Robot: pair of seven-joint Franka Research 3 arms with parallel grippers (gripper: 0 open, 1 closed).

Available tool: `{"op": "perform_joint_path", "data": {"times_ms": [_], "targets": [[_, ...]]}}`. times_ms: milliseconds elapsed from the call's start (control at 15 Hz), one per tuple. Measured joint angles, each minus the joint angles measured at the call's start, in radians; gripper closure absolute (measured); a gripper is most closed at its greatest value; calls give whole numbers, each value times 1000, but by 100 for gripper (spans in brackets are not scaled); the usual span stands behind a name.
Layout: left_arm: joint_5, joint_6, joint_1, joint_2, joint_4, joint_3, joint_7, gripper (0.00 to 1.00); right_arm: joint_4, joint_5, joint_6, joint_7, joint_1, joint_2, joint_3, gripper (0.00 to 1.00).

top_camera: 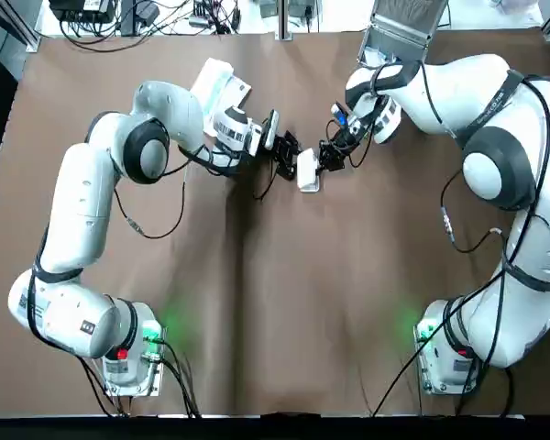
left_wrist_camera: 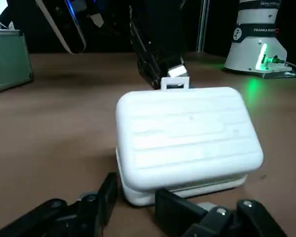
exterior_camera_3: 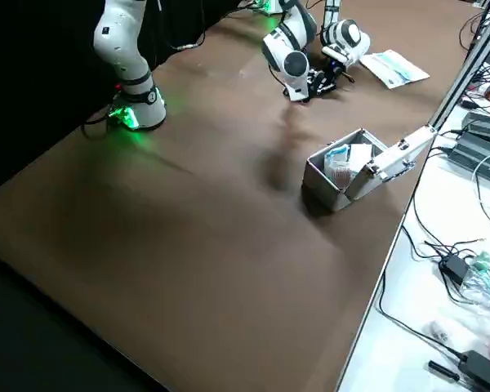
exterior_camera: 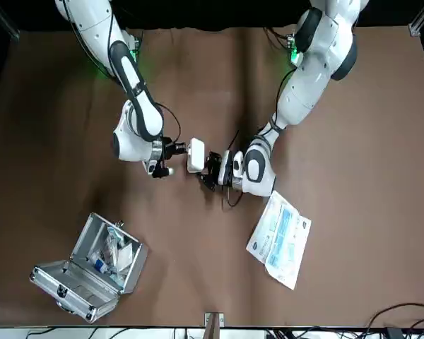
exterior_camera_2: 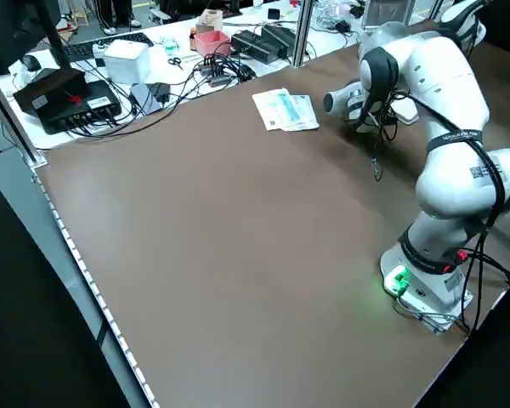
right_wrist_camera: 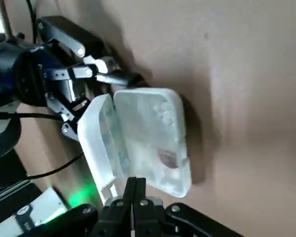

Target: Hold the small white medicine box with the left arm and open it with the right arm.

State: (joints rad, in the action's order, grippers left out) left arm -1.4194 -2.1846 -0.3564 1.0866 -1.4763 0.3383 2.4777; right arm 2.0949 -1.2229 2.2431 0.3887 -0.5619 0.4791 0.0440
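The small white medicine box (top_camera: 308, 170) lies mid-table between my two grippers. My left gripper (top_camera: 290, 158) is at its hinge edge, and in the left wrist view its fingertips (left_wrist_camera: 108, 192) close on the lower corner of the box (left_wrist_camera: 187, 143). From the opposite side, my right gripper (top_camera: 324, 158) is shut on the lid's front latch (left_wrist_camera: 174, 82). In the right wrist view the lid (right_wrist_camera: 99, 143) stands lifted off the tray (right_wrist_camera: 155, 143), which holds pills. The right fingers (right_wrist_camera: 134, 190) meet at the lid's edge.
An open aluminium case (exterior_camera: 92, 272) sits on the right arm's far side of the table. A white and blue printed packet (exterior_camera: 281, 236) lies beyond the left gripper. Cables and electronics crowd the desk past the table edge (exterior_camera_2: 153, 76).
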Motion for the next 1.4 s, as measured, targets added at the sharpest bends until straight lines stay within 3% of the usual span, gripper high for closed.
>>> {"op": "perform_joint_path", "data": {"times_ms": [533, 1400], "targets": [[0, 0, 0, 0, 0, 0, 0, 58, -13, -72, -41, 40, -2, 11, -4, 99], [0, 1, 0, 0, 0, 0, 0, 56, -38, -105, -45, 43, -18, 26, -9, 99]]}}
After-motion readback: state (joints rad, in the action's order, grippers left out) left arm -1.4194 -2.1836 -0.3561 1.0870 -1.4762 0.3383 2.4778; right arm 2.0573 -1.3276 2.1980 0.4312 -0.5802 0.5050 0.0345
